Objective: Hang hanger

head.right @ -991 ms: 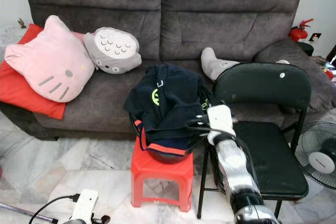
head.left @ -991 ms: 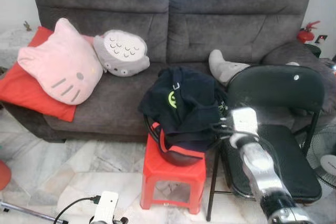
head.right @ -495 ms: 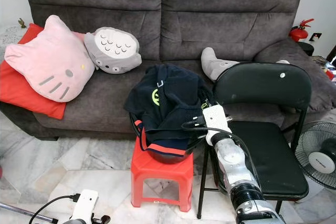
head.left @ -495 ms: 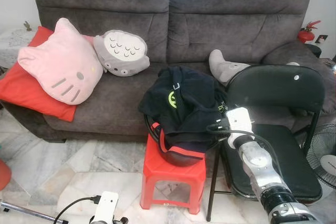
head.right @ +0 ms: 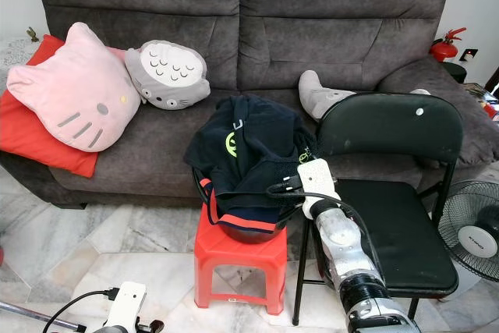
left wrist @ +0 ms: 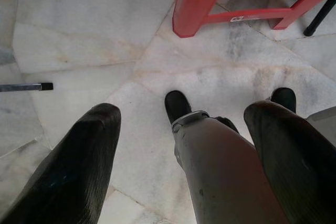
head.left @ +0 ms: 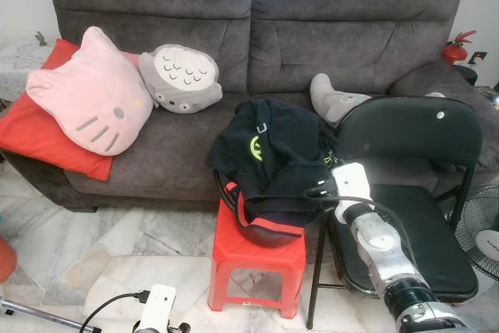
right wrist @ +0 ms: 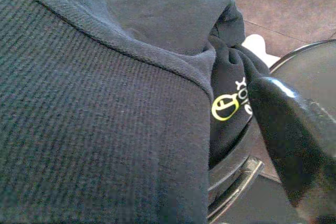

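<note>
Right gripper [right wrist: 294,145]: against dark clothes [head.left: 273,165] heaped in a basket [head.left: 265,233] on the red stool [head.left: 257,259]; finger state not discernible. Left gripper [left wrist: 184,161]: idle, fingers apart. Hanger: not discernible. Advice: probe the heap's chair-side edge, lift slowly.

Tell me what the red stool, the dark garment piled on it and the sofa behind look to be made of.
Red stool: likely moulded plastic, given its uniform glossy red and one-piece legs.
Dark garment: knit fabric; the right wrist view shows a ribbed weave, with a printed yellow-green logo.
Sofa: grey upholstery with a soft matte nap, probably microfibre or velvet-like cloth, though that stays uncertain.
</note>
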Robot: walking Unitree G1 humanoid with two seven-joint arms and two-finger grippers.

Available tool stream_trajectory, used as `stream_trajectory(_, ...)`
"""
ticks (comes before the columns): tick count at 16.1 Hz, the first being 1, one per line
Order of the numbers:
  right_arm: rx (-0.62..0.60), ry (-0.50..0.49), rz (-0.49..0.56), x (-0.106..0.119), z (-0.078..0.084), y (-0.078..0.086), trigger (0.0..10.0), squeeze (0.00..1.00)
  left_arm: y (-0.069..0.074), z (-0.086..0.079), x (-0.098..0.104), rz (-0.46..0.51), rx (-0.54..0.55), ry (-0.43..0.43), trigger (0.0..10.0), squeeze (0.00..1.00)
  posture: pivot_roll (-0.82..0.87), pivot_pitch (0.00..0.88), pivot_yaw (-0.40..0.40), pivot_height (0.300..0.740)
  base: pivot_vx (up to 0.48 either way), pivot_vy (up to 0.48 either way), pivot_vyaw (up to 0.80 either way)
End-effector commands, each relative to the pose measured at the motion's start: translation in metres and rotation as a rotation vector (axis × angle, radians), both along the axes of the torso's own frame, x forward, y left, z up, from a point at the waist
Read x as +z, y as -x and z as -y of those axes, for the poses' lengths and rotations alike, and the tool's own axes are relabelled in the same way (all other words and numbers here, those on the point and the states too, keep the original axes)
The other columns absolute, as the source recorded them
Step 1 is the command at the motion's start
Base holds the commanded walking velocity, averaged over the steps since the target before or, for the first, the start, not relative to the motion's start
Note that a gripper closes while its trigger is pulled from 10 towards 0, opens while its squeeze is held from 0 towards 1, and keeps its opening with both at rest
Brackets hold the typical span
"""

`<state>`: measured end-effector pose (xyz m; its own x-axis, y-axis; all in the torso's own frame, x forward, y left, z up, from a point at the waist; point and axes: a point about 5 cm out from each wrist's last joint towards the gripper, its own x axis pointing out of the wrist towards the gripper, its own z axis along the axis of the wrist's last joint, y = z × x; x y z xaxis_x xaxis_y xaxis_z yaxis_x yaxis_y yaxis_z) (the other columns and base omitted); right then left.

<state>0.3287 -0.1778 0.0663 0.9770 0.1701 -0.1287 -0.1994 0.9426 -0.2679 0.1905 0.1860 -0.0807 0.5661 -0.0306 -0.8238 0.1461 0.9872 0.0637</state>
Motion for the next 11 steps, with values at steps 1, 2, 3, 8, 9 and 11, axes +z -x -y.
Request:
stream_trajectory(1, 0.013, 0.000, -0.005, -0.0007, -0.0023, -0.0004, 0.0, 0.00, 0.0001, -0.0022, 0.0002, -0.003, -0.012, -0.012, 10.0, 0.00, 0.02, 0.000, -0.008, 0.740, 0.000, 0.000, 0.00)
stream_trajectory(2, 0.010, -0.003, -0.006, -0.0010, -0.0027, -0.0005, 0.0, 0.00, 0.0002, -0.0023, 0.0002, -0.003, -0.011, -0.012, 10.0, 0.00, 0.02, 0.000, -0.008, 0.740, 0.000, 0.000, 0.00)
stream_trajectory(3, -0.001, -0.004, -0.010, -0.0015, -0.0025, -0.0008, 0.0, 0.00, 0.0002, -0.0023, 0.0001, -0.003, -0.012, -0.013, 10.0, 0.00, 0.02, 0.000, -0.008, 0.740, 0.000, 0.000, 0.00)
stream_trajectory(8, -0.020, 0.011, -0.028, -0.0057, -0.0029, 0.0006, 0.0, 0.00, 0.0006, -0.0026, 0.0000, -0.005, -0.012, -0.012, 10.0, 0.00, 0.02, 0.000, -0.008, 0.740, 0.000, 0.000, 0.00)
stream_trajectory(9, -0.026, 0.011, -0.030, -0.0060, -0.0023, 0.0005, 0.0, 0.00, 0.0006, -0.0027, 0.0000, -0.005, -0.012, -0.013, 10.0, 0.00, 0.02, 0.000, -0.007, 0.740, 0.000, 0.000, 0.00)
stream_trajectory(11, -0.030, 0.009, -0.025, -0.0056, -0.0024, 0.0002, 0.0, 0.00, 0.0005, -0.0028, 0.0001, -0.004, -0.013, -0.014, 10.0, 0.00, 0.03, 0.000, -0.007, 0.740, 0.000, 0.000, 0.00)
